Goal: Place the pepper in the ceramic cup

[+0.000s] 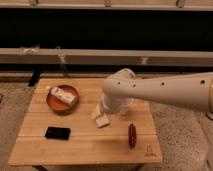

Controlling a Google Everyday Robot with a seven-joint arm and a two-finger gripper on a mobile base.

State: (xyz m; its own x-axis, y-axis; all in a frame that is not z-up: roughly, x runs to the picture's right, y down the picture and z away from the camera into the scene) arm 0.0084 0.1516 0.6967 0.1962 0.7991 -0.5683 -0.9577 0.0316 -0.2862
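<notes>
A pale wooden bench [80, 146] of long planks stands on a speckled floor [10, 107]. Near its back left corner sits a round reddish-brown plate [52, 105], and a white packet [63, 95] with a darker label lies slantwise across it. A flat black phone [57, 133] lies toward the front left corner, well apart from the plate and roughly parallel to the front edge. A small pale rectangular block [103, 120] rests near the middle of the bench. A small dark mark [149, 149] shows at the front right corner. Behind the bench runs a long pale ledge [75, 55] beneath a dark wall.
</notes>
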